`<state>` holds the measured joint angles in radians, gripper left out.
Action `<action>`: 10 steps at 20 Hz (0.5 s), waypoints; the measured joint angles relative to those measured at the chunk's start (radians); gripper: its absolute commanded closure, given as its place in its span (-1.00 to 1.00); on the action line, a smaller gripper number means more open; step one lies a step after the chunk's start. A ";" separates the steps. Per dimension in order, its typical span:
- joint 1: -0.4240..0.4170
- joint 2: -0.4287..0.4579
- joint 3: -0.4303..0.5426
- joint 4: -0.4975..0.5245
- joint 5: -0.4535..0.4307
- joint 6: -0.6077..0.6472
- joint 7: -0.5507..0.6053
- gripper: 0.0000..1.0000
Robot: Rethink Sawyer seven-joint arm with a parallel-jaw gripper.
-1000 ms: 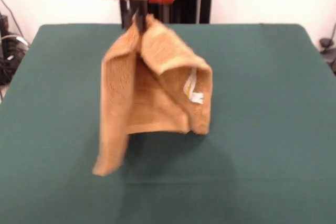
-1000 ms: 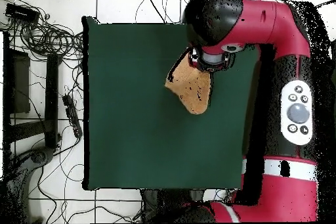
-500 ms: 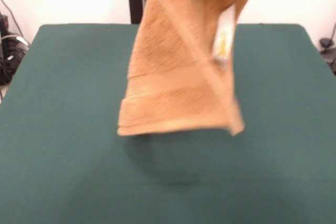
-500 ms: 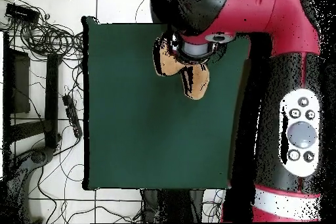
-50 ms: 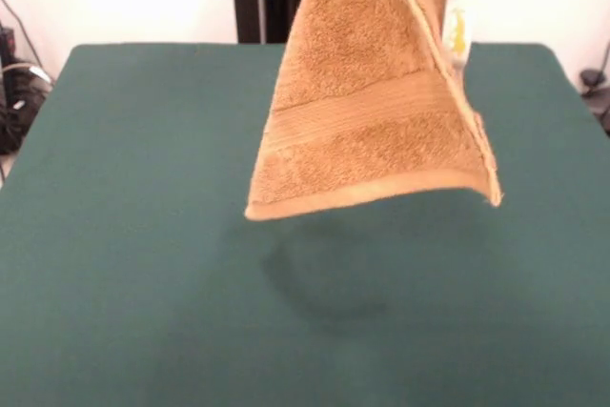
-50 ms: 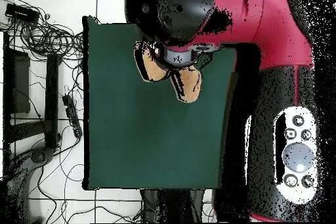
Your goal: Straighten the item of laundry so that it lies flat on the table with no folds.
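- The towel (image 5: 372, 111) hangs in the air, well clear of the surface (image 5: 124, 264), its top running out of view.
- The tool beneath the arm (image 6: 197, 11) is closed on the towel.
- Hanging likely lets gravity pull folds out; one flap with the care tag (image 5: 456, 35) remains doubled.
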<state>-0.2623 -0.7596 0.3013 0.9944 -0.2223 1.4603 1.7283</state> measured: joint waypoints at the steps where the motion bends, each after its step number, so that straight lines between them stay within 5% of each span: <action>1: 0.000 -0.003 -0.001 0.013 0.003 -0.018 0.000 1.00; 10: 0.000 0.001 -0.030 0.157 0.027 -0.262 0.000 1.00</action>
<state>-0.2623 -0.7582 0.2715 1.1513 -0.1953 1.1980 1.7286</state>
